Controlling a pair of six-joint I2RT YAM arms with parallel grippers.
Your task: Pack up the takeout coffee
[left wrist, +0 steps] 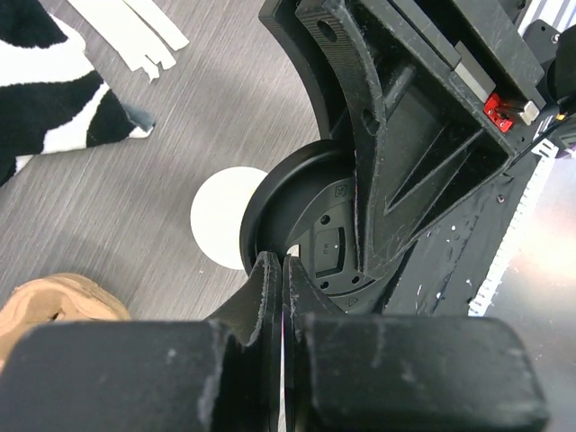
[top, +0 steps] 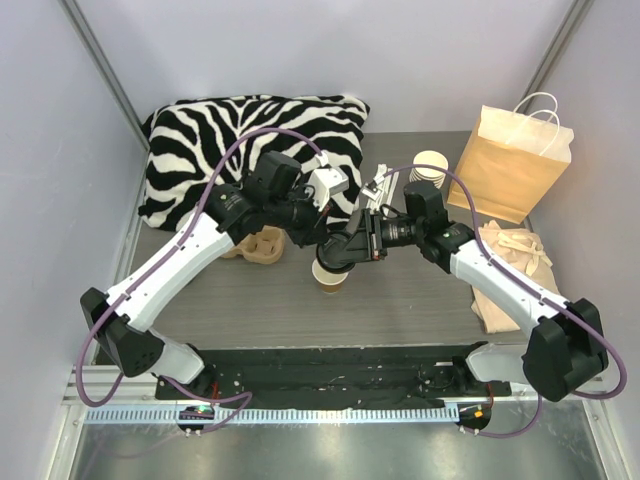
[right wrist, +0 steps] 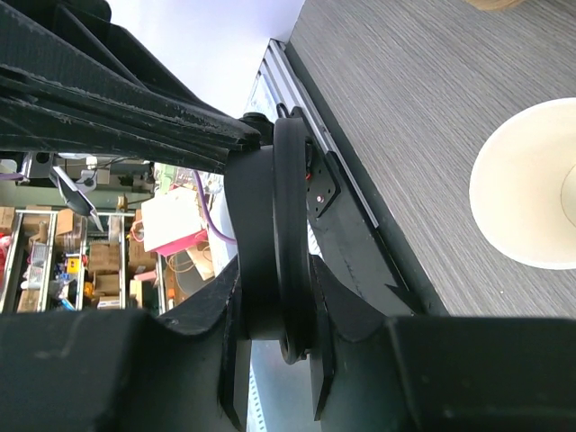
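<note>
The takeout coffee stands in two parts. Its tan paper cup (top: 330,273) sits lidless and upright on the table; the wrist views show its white inside (left wrist: 219,229) (right wrist: 531,189). My right gripper (top: 340,252) (right wrist: 297,306) is shut on the round black lid (right wrist: 279,243) (left wrist: 310,225), held on edge just above and beside the cup. My left gripper (top: 318,240) (left wrist: 283,270) is shut with nothing between its fingers, its tips right at the lid's rim. I cannot tell whether they touch it.
A zebra-striped pillow (top: 250,140) fills the back left. A brown paper bag (top: 515,160) stands at the back right, a stack of lidless cups (top: 430,165) beside it. A cardboard cup carrier (top: 255,245) lies under the left arm. A beige cloth (top: 515,270) lies at the right.
</note>
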